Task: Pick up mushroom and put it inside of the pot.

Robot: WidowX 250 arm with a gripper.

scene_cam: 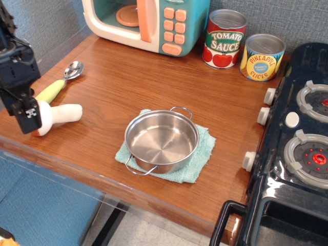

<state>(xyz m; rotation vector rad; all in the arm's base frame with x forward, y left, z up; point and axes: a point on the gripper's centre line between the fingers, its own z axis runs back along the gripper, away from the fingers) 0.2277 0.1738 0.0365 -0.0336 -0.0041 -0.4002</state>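
The mushroom (61, 114) lies on its side near the table's left front edge, white stem pointing right. Its brown-orange cap is mostly hidden behind my gripper (28, 117), which hangs at the cap end, low over the table. Only one dark finger shows, so I cannot tell how the jaws stand or whether they touch the cap. The shiny steel pot (162, 140) stands empty on a teal cloth (204, 154) in the middle of the table, well to the right of the mushroom.
A spoon (59, 84) with a yellow-green handle lies just behind the mushroom. A toy microwave (148, 23) stands at the back, with a tomato sauce can (224, 40) and a pineapple can (262, 57) beside it. A black toy stove (297, 143) fills the right side.
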